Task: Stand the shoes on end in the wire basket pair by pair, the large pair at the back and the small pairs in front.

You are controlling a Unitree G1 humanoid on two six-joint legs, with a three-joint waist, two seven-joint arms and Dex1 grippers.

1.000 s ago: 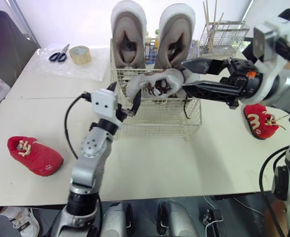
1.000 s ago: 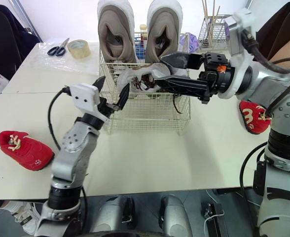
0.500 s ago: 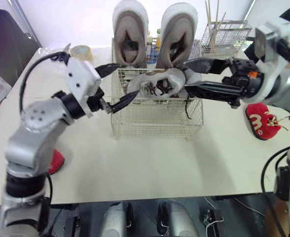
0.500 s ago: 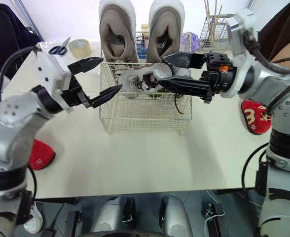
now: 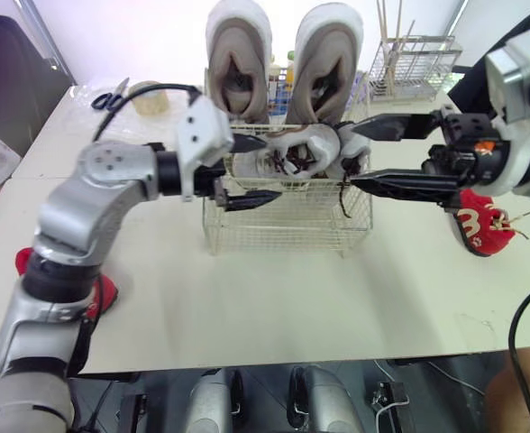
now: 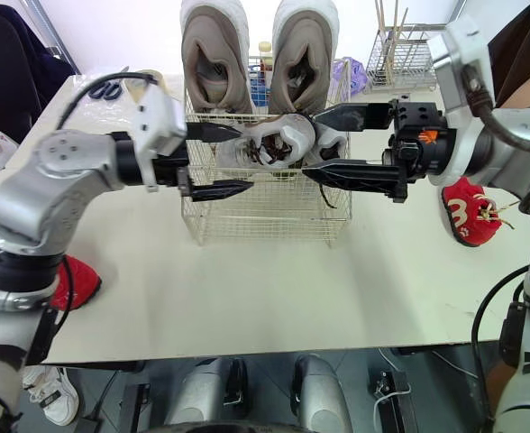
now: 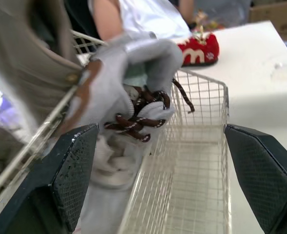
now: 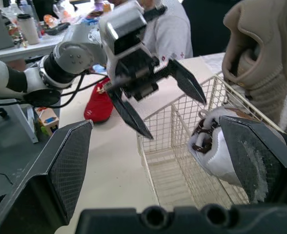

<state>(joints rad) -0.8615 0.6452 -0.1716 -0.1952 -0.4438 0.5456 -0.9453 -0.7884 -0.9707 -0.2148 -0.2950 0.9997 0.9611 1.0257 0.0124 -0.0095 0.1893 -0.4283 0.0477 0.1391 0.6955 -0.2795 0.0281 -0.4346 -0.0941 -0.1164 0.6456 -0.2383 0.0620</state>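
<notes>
Shoes, large beige pair [image 5: 237, 63]: on end at the far side of the wire basket [image 5: 283, 225], long axes upright, openings turned to the near side, tops well above the rim. White shoe [image 5: 292, 152] with brown laces: across the basket's near top, long axis left to right, laces facing near, one lace hanging down the mesh; not upright. Hard to tell whether one white shoe or two there, and which end is the toe.

Left claw [image 5: 274, 167]: wide open, empty, at the basket's left end, pointing right toward the white shoe. Right claw [image 5: 351, 156]: spread wide too, reaching in from the right, the white shoe's right end between its fingers; contact unclear, no squeeze visible.

Red shoe [image 5: 477, 221] flat on the table [image 5: 274, 307] to the right, partly behind the right arm. Second red shoe [image 5: 105, 294] at near left, mostly hidden by the left arm.

Pale table. Scissors [image 5: 104, 99] and tape roll [image 5: 143, 99] at far left, smaller wire rack [image 5: 414, 63] with sticks at far right. Person in a white shirt [image 7: 148, 14] beyond the table in the wrist views.
</notes>
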